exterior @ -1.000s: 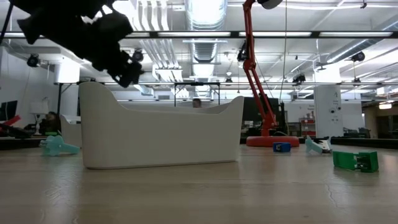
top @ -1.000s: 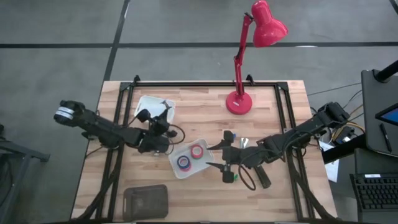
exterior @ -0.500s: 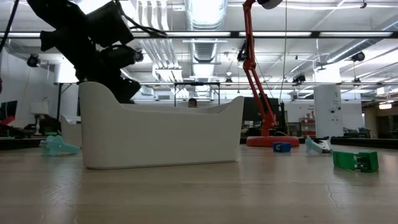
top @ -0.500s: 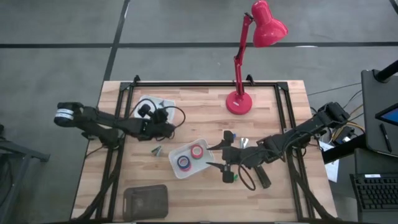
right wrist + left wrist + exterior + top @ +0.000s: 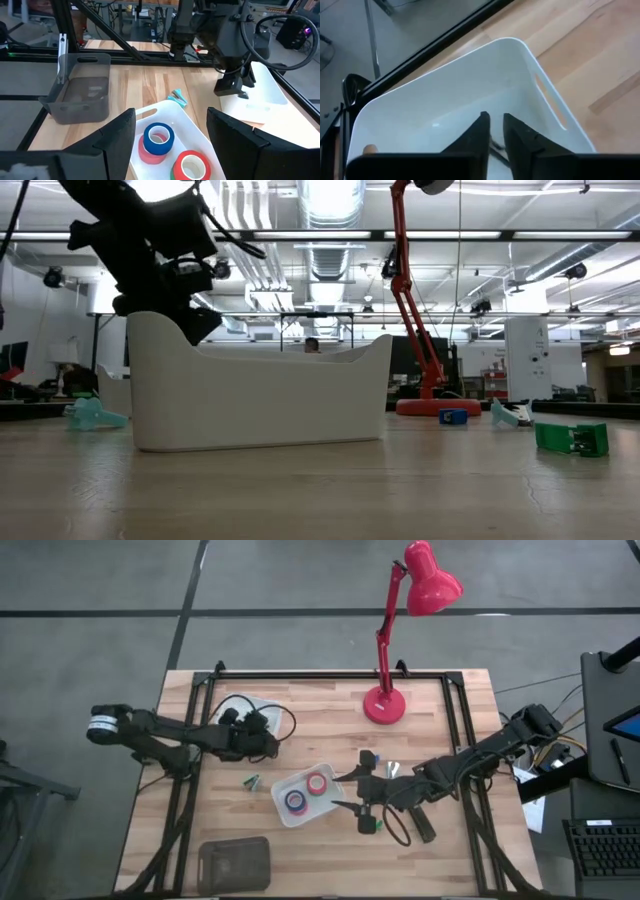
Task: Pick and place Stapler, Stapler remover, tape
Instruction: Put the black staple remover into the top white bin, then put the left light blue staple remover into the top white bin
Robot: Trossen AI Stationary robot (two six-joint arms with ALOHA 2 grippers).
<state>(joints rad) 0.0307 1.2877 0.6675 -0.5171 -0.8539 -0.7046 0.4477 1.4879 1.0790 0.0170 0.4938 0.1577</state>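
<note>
Left hand (image 5: 262, 733) hangs over the far white bin (image 5: 470, 95); I see its fingers (image 5: 481, 131) nearly pinched together, a thin gap between them, gripping nothing I can make out. Right hand (image 5: 352, 791) is spread wide, empty, just beside the middle white tray (image 5: 331, 798). Tape rolls (image 5: 159, 141) sit in that tray, directly ahead of the right hand. Small teal piece (image 5: 250, 780) lies on the table (image 5: 300, 700) between tray and left hand. Stapler: cannot locate it for certain.
</note>
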